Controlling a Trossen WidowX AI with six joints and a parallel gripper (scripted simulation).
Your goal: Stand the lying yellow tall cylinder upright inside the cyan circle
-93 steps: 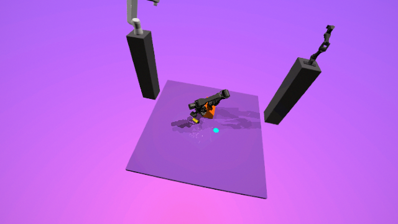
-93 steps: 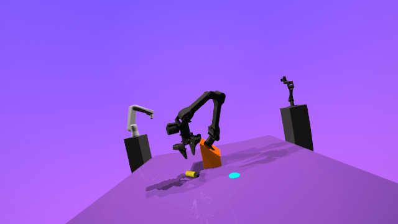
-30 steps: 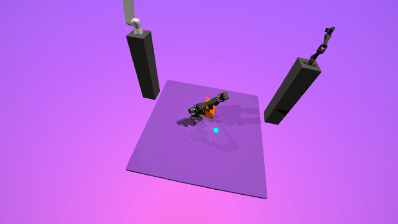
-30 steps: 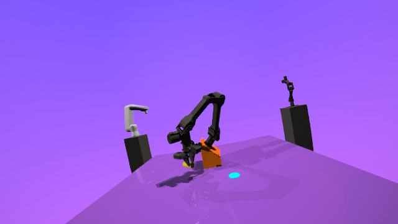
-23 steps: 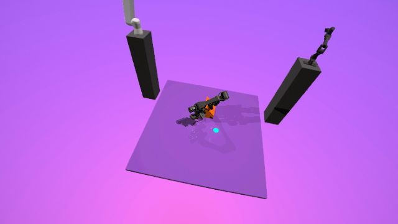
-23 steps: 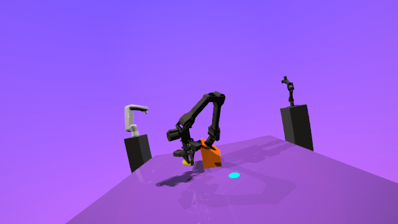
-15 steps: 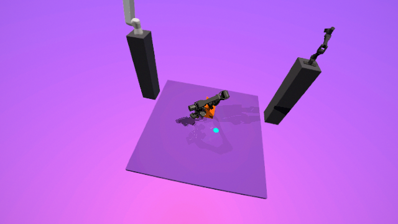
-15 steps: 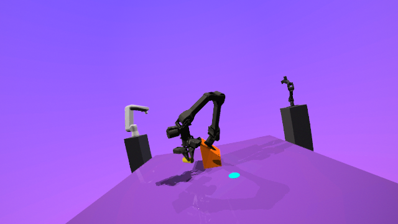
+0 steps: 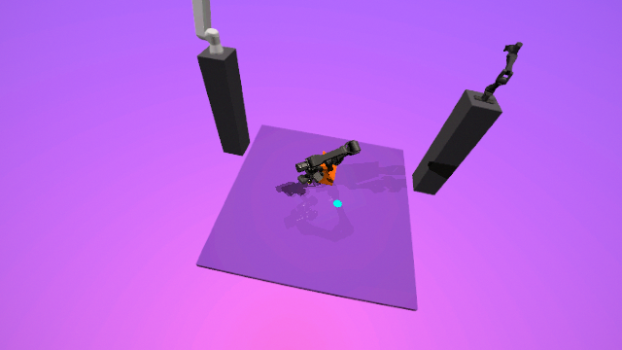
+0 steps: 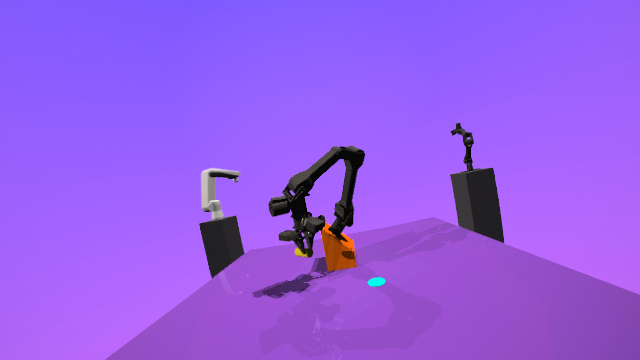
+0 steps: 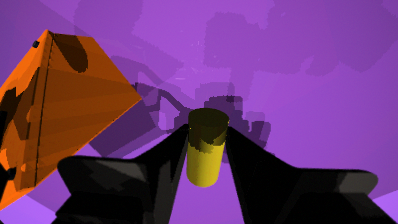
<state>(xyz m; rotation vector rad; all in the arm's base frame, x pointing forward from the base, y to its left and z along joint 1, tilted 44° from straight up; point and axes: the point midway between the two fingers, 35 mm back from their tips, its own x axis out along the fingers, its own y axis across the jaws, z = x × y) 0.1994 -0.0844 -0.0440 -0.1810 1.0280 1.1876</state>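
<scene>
The yellow tall cylinder (image 10: 300, 253) (image 11: 204, 167) is held between the two dark fingers of my gripper (image 10: 307, 253) (image 11: 207, 129), which is shut on it. In the exterior view the cylinder hangs above the table, left of the orange block, mostly hidden by the fingers. It looks closer to lying than upright; its exact tilt is hard to tell. In the top view the arm covers nearly all of it. The cyan circle (image 9: 337, 203) (image 10: 376, 282) lies flat on the table, to the right of the gripper in the top and exterior views. The circle is not visible in the wrist view.
An orange block (image 9: 328, 176) (image 10: 340, 254) (image 11: 90, 95) stands at the arm's base, close to the gripper. The purple table (image 9: 311, 262) (image 10: 480, 310) carries arm shadows. Two dark pillars (image 9: 224, 102) (image 9: 457, 141) with other arms stand beyond its edges.
</scene>
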